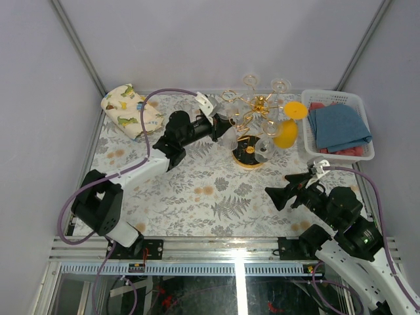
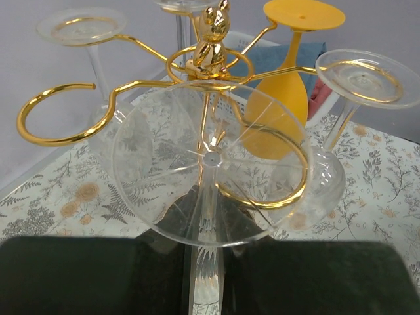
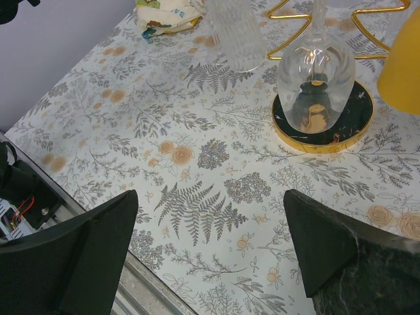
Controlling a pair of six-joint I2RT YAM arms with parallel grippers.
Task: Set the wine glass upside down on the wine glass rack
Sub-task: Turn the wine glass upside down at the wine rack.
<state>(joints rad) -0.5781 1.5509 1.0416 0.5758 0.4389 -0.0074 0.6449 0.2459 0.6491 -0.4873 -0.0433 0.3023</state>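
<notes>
- Clear ribbed wine glass [image 2: 210, 157], inverted: foot up, bowl hanging. The left gripper [image 2: 203, 269] was clamped on the stem. The glass was off the table, right at the crown of the wine glass rack [image 2: 211, 59].
- Seated on an arm?
- Couldn't tell. The left wrist view showed one gold ring arm [image 2: 303, 172] through the foot, overlapping it. Contact or gap wasn't resolvable. Another ring arm [image 2: 22, 115] off to the side stood empty.
- Handling?
- My read: light, rigid, slick, brittle. The stem looked like the right hold: thin enough for the jaws to close almost fully, and it left the foot free to go over a ring. It's also the weak point, so no side load or twist against the wire. The rack seemed light on its black base [image 3: 354, 115]; a shove could tip it, load and all.
- Neighbours?
- A yellow wine glass [image 1: 287, 131] and clear glasses [image 2: 364, 79] hung foot-up on other arms, close by. A white basket [image 1: 331, 94] of blue cloths [image 1: 338, 125] sat beyond the rack, and a dinosaur-print cloth [image 1: 131, 108] lay in the far left corner.
- Right arm?
- The right gripper [image 3: 210, 197] had its fingers spread wide and held nothing, over the fern-print table cover [image 3: 197, 131], well apart from the rack.
</notes>
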